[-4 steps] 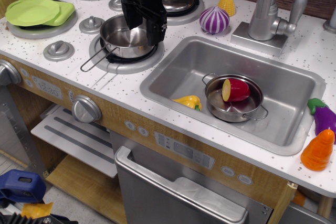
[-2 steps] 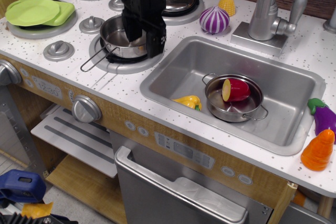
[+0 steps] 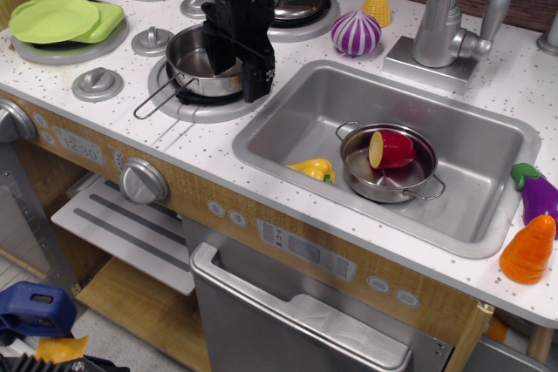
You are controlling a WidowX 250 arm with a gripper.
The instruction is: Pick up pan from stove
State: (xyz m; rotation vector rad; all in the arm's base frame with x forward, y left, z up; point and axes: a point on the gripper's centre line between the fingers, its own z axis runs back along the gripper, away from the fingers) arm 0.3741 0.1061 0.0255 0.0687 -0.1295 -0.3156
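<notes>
The pan is a small shiny steel saucepan on the front burner ring of the white speckled stove. Its thin wire loop handle points to the front left. My black gripper comes down from above over the pan's right rim. It is open, with one finger inside the pan and the other finger outside the rim on the sink side. The pan rests on the burner.
Green plates lie on the left burner. Two lidded burners are at the back. An onion and corn stand behind the sink. It holds a two-handled pot and a yellow pepper.
My gripper has dropped lower onto the pan's right rim, so its fingers now straddle the wall. The pan has not moved.
</notes>
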